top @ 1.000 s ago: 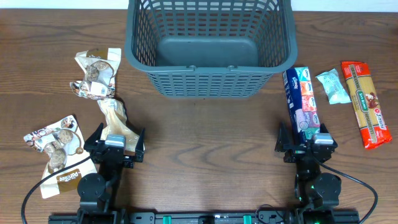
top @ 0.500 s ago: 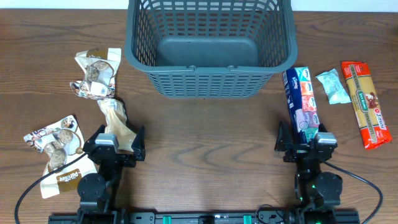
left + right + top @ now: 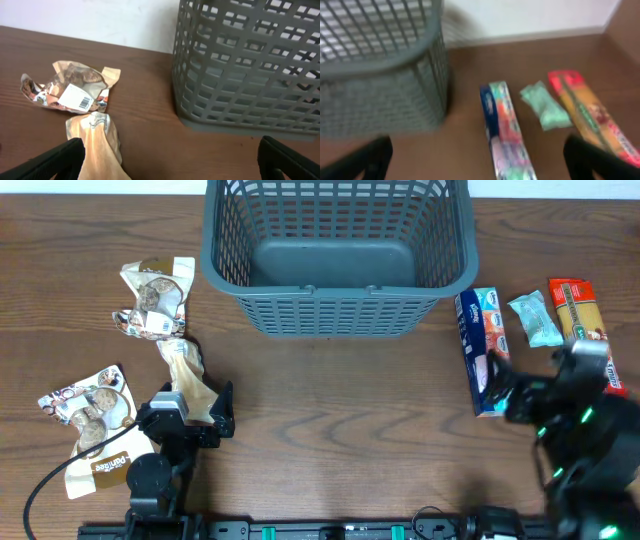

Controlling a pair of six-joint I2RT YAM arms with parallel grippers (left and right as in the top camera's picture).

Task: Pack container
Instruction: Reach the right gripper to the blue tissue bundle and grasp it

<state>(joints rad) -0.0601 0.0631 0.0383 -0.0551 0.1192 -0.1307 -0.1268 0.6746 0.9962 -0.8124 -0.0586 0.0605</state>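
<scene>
The container [image 3: 340,310], a large dark grey-blue lattice basket, stands empty at the back middle; it also shows in the left wrist view [image 3: 240,75] and the right wrist view [image 3: 375,90]. My left gripper [image 3: 190,398] is open low at the front left, its fingers [image 3: 165,160] either side of a tan packet [image 3: 97,145]. My right gripper [image 3: 535,380] is open and raised at the right, blurred, above a long blue multicoloured packet [image 3: 482,340] that lies on the table.
A crumpled cookie packet [image 3: 155,298] lies left of the basket. Another cookie packet [image 3: 90,415] lies at the front left. A small green packet [image 3: 533,318] and a red-orange pasta pack [image 3: 578,315] lie at the right.
My right arm has risen from its low rest and swung to the right and forward over the packets. My left arm has hardly moved. Nothing was picked up.
</scene>
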